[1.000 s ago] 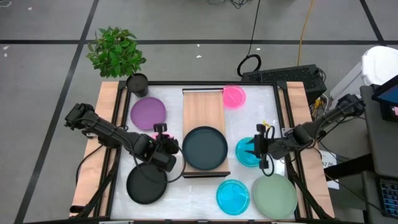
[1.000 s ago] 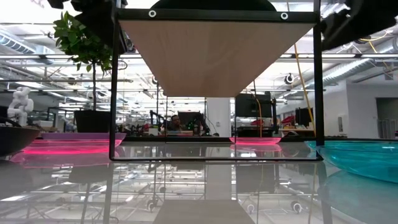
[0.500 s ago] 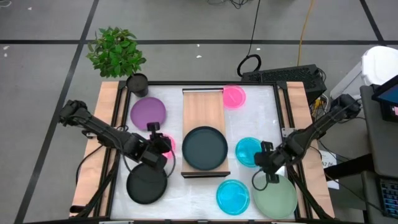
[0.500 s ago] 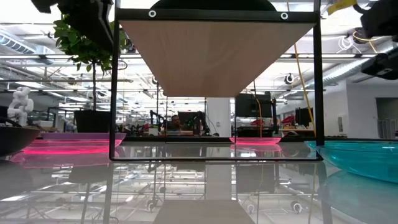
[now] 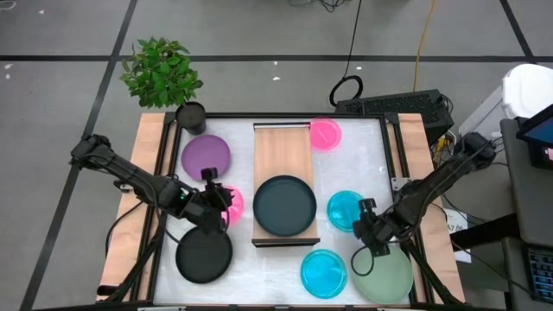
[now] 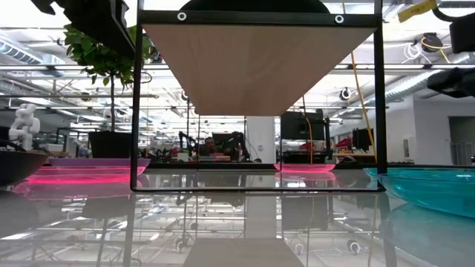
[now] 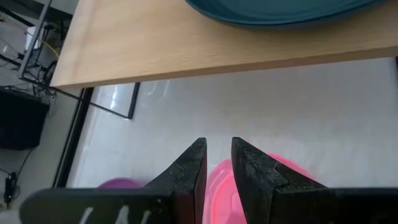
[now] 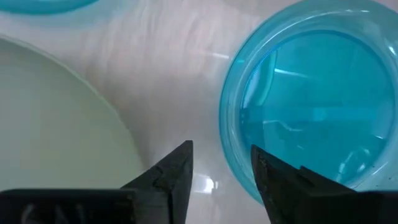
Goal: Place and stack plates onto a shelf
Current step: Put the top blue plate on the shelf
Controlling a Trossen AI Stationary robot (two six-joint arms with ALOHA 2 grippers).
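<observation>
The light-wood shelf (image 5: 282, 155) stands on dark legs mid-table, and a dark teal plate (image 5: 284, 206) rests flat on its near end. On the table lie a purple plate (image 5: 206, 157), two pink plates (image 5: 326, 133) (image 5: 232, 203), a black plate (image 5: 204, 255), two cyan plates (image 5: 345, 210) (image 5: 323, 273) and a sage-green plate (image 5: 383, 275). My left gripper (image 5: 221, 209) hovers over the nearer pink plate (image 7: 280, 180), its fingers a narrow gap apart and empty. My right gripper (image 5: 366, 238) is open and empty, above the gap between the sage plate (image 8: 56, 124) and the farther cyan plate.
A potted plant (image 5: 162, 73) in a small black pot (image 5: 190, 115) stands at the table's far left corner. Wooden side rails (image 5: 143, 199) run along both sides. The shelf's far half (image 7: 186, 43) is bare. A keyboard and cables lie beyond the far right corner.
My left gripper has turned a little, almost in place. My right gripper has left the farther cyan plate, gone toward the near edge and turned, so that it now hangs by the sage plate. No plate has moved.
</observation>
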